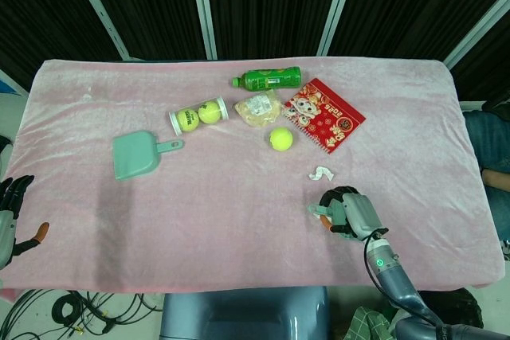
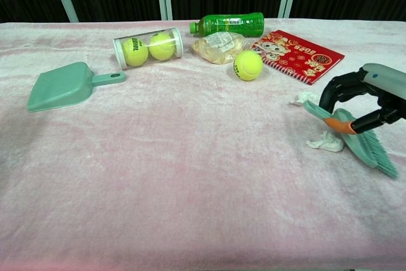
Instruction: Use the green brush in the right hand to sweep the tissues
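We hold green brush [image 2: 358, 138] clasped in right hand [image 2: 371, 96], bristles low right, handle up-left. Nearer tissue [image 2: 326, 142] touches brush's left edge; farther tissue [image 2: 303, 98] beyond handle tip. Left hand [image 1: 11, 205] idle, well apart.

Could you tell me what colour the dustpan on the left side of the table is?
The dustpan is a pale teal green; the chest view shows it best.

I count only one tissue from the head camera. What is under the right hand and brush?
In the chest view a crumpled tissue lies under the green brush held by the right hand. The head view hides it; how much is covered is unclear.
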